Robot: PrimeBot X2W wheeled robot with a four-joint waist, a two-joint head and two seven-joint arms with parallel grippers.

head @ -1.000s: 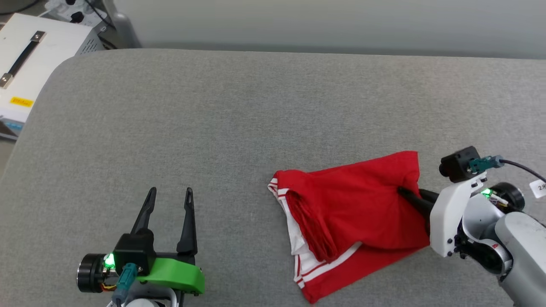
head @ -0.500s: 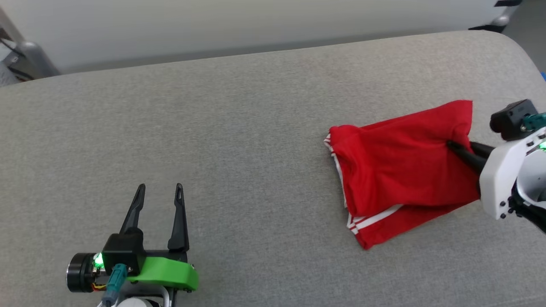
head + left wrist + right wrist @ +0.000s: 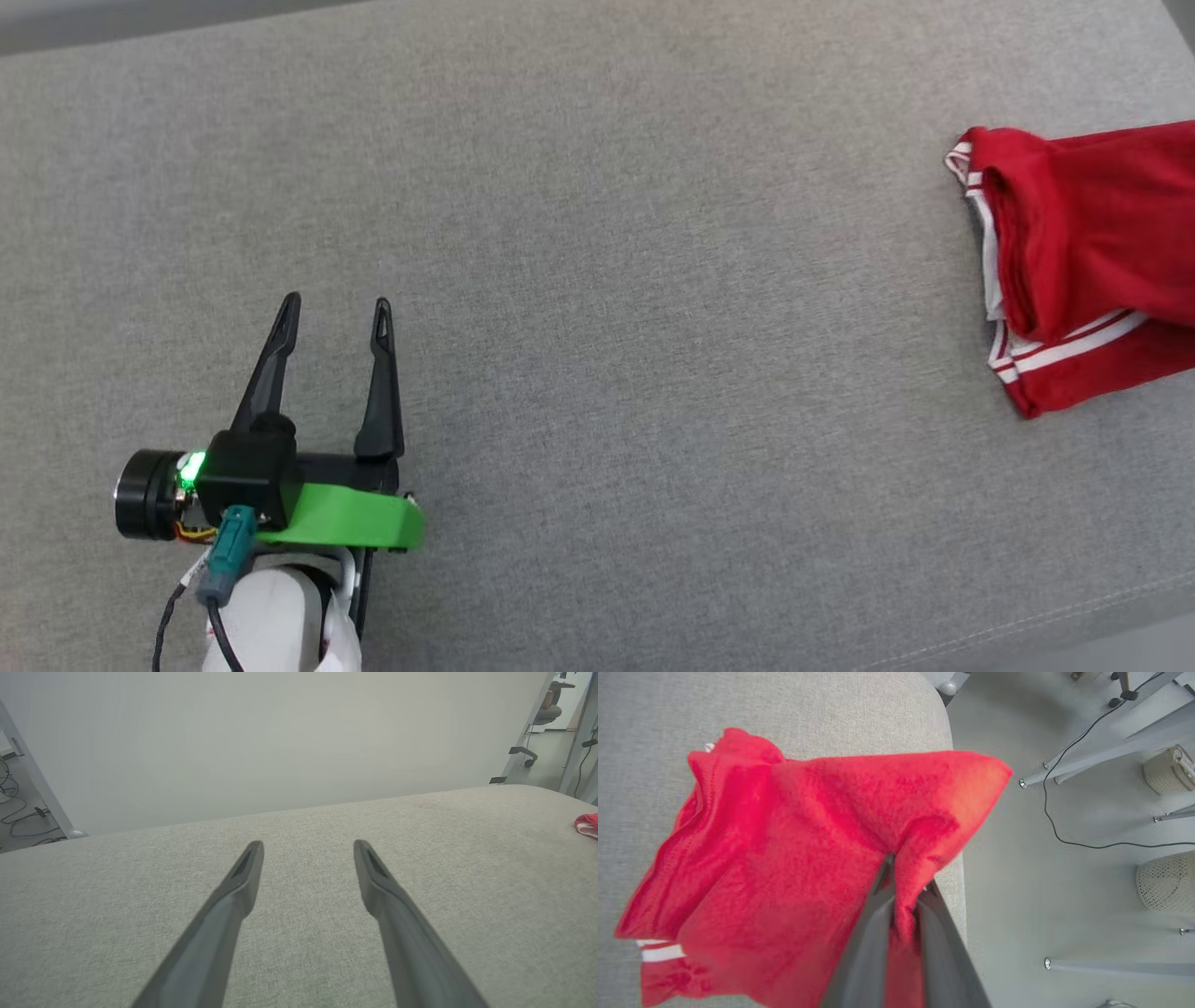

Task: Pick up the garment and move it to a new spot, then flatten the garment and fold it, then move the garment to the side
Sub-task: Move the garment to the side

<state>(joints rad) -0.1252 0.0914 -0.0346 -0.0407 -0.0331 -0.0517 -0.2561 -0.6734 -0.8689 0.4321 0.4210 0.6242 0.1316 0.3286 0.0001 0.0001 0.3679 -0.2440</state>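
The garment (image 3: 1092,252) is a folded red bundle with white striped trim, lying at the right edge of the grey padded table (image 3: 597,233) in the head view. In the right wrist view the garment (image 3: 794,858) reaches the table's rounded corner, and my right gripper (image 3: 903,886) is shut on a pinch of its red cloth. A sliver of the garment (image 3: 587,824) shows far right in the left wrist view. My left gripper (image 3: 334,313) hovers open over bare table at the lower left, far from the garment, with nothing between its fingers (image 3: 243,872).
The table's rounded corner and edge (image 3: 957,877) lie just under my right gripper, with grey floor, metal legs (image 3: 1069,772), a cable and woven baskets (image 3: 1164,882) beyond. A pale wall (image 3: 280,742) stands behind the table. Its front edge (image 3: 1027,625) shows lower right.
The head camera has swung right and down, while the garment now sits at the picture's right edge and the right arm has left the view. The garment was dragged toward the table's right corner.
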